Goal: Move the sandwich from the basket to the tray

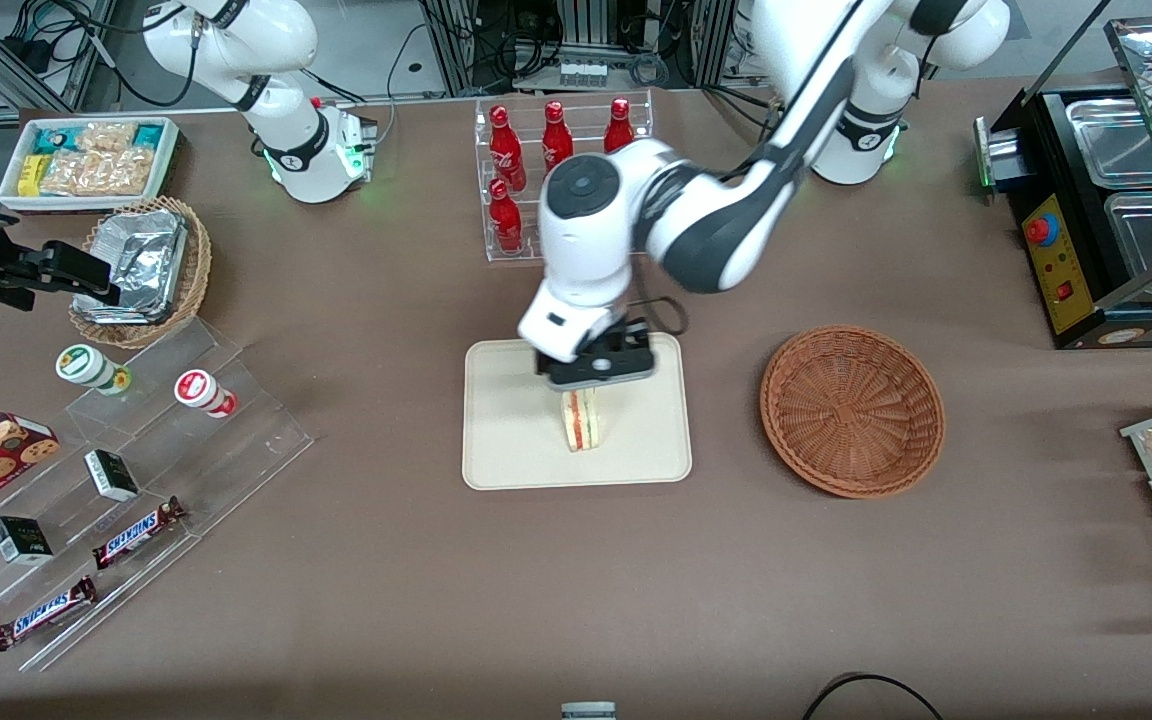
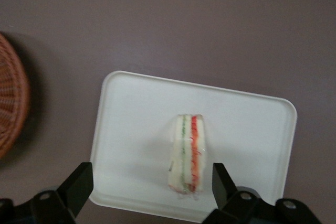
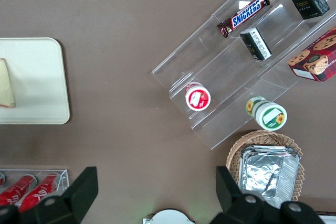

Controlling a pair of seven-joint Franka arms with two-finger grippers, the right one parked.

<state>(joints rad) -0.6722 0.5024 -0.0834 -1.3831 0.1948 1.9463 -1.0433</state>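
While the sandwich [image 2: 187, 153] stands on the tray [image 2: 131, 103], the gripper [image 2: 149, 187] hovers above, jaws spread.

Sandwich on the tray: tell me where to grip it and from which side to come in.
Grip the sandwich across its two flat bread faces, probably coming straight down from above. It stands on edge on the tray, filling stripes facing up, so the broad faces are free to pinch. The gripper hangs open above it, one finger off each face.
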